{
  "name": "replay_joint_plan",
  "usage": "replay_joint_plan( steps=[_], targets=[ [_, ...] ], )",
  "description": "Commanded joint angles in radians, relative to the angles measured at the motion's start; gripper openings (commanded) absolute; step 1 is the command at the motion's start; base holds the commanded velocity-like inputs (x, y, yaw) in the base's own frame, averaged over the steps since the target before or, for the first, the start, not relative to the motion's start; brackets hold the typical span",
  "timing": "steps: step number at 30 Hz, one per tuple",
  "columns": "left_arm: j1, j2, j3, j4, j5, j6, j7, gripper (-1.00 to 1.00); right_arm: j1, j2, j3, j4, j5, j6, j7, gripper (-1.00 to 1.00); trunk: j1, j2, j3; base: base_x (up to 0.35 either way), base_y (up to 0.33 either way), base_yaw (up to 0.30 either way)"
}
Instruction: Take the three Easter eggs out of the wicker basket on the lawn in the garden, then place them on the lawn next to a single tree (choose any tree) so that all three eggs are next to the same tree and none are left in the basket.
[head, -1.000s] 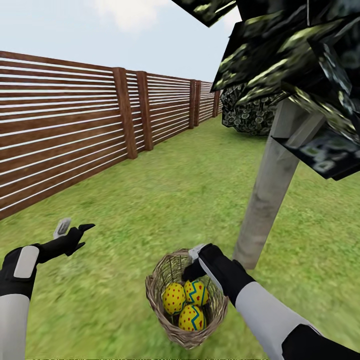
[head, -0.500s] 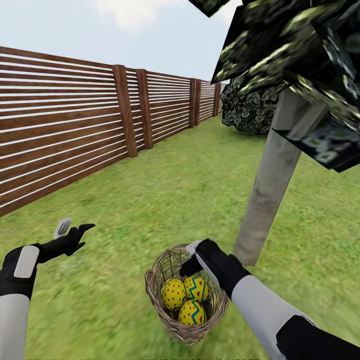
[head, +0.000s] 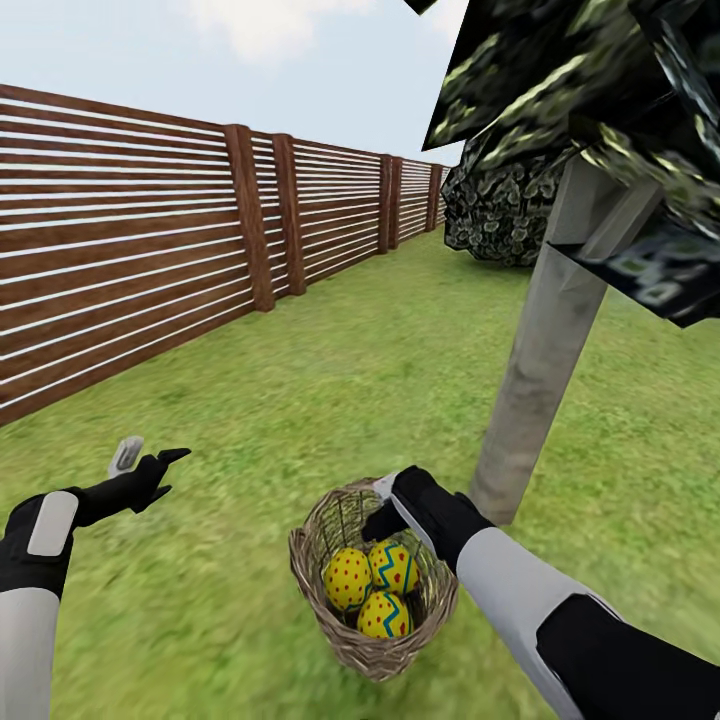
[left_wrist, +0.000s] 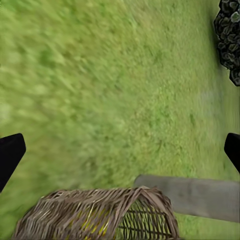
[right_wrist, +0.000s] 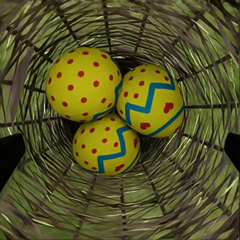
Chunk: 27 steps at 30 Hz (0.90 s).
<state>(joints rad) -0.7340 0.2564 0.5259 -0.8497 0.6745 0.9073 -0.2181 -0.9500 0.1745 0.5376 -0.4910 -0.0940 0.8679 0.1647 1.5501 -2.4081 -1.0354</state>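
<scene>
Garden: we see a lawn (head: 330, 390) bounded by a slat fence (head: 150, 260) on the left.
Tree: trunk (head: 540, 370) stands just right of the basket.
Basket (head: 330, 610): upright on the lawn, near the trunk base.
Eggs (right_wrist: 107, 107): all three lie in the basket bottom, touching one another.
Right gripper (head: 385, 505): at the basket's far rim, pointing inside; we see its fingers spread, grasping nothing.
Left gripper (head: 150, 460): above the grass, well left of the basket, released and empty.

No readable text, labels, brands, numbers or signs appear on anything here.
</scene>
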Motion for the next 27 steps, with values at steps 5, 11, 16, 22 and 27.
replay_joint_plan(
  steps=[5, 11, 16, 22, 27],
  targets=[
    [-0.001, 0.000, 0.003, 0.000, -0.006, 0.005, -0.007, 1.00, -0.001, 0.000, 0.008, -0.002, -0.008, -0.010, -0.004, 1.00, 0.019, -0.036, -0.017, 0.000, 0.000, 0.000],
    [-0.001, 0.000, 0.003, 0.000, -0.006, 0.005, -0.007, 1.00, -0.001, 0.000, 0.013, -0.066, -0.009, -0.009, -0.006, 1.00, 0.042, -0.078, -0.035, 0.000, 0.000, 0.000],
    [-0.001, 0.000, 0.003, 0.000, -0.006, 0.005, -0.007, 1.00, -0.001, 0.000, 0.043, -0.080, -0.004, -0.006, -0.010, 1.00, 0.051, -0.093, -0.053, 0.000, 0.000, 0.155],
    [-0.001, 0.000, 0.003, 0.000, -0.006, 0.005, -0.007, 1.00, -0.001, 0.000, 0.055, -0.091, -0.004, -0.006, -0.010, 1.00, 0.053, -0.094, -0.069, 0.000, 0.000, 0.280],
    [-0.001, 0.000, 0.003, 0.001, -0.006, 0.005, -0.007, 1.00, -0.001, -0.002, 0.059, -0.090, -0.005, -0.004, -0.010, 1.00, 0.053, -0.094, -0.069, 0.000, 0.000, 0.138]
  ],
)
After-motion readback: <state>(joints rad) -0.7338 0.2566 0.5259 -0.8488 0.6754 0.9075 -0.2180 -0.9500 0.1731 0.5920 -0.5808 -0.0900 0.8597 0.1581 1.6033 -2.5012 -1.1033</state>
